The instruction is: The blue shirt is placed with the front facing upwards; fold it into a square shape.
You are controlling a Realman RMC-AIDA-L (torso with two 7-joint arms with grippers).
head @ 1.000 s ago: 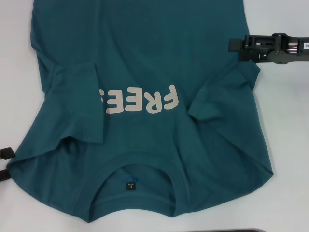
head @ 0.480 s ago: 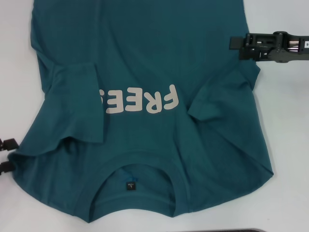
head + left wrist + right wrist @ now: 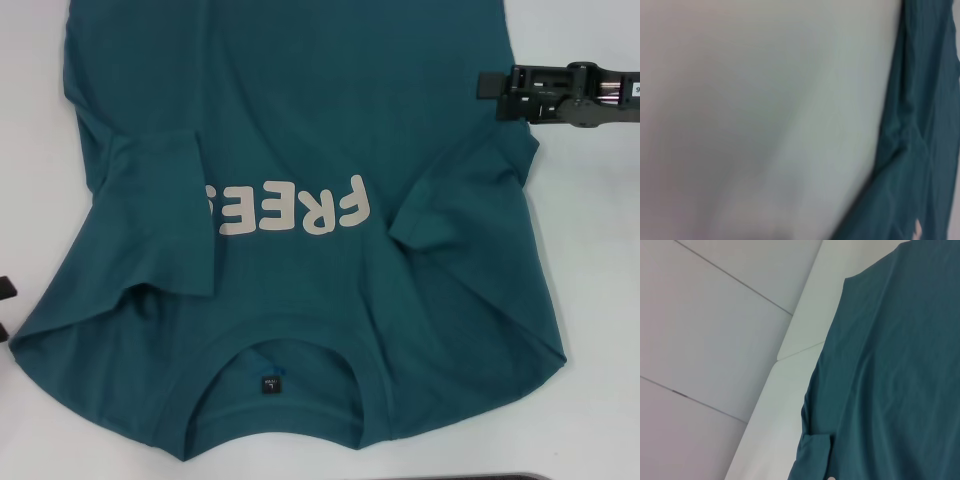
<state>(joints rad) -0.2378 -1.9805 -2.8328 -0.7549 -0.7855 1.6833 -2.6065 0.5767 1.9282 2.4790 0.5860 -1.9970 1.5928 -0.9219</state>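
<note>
The blue shirt [image 3: 300, 130] lies front up on the white table [image 3: 600, 250], its collar [image 3: 270, 350] and dark neck label [image 3: 271, 383] nearest me. Both sleeves are folded inward: one sleeve [image 3: 160, 210] covers the end of the cream lettering [image 3: 300, 208], the other sleeve [image 3: 460, 195] lies beside it. My right gripper [image 3: 484, 85] hovers at the shirt's right side edge, holding nothing that I can see. Only my left gripper's fingertips [image 3: 5, 288] show, at the far left edge, apart and clear of the shoulder. Shirt cloth [image 3: 925, 150] fills one side of the left wrist view, and shirt cloth [image 3: 890, 365] shows in the right wrist view.
Bare white table [image 3: 30, 150] flanks the shirt on both sides. A dark strip [image 3: 500, 476] shows at the near edge. In the right wrist view the table's edge [image 3: 785, 390] drops off to a tiled floor [image 3: 700, 340].
My left gripper has drawn back leftward from the shirt's shoulder, almost out of the head view. The right gripper has crept slightly up and to the right. The shirt's shoulder corner there has shifted slightly left and straightened; the rest has stayed put.
</note>
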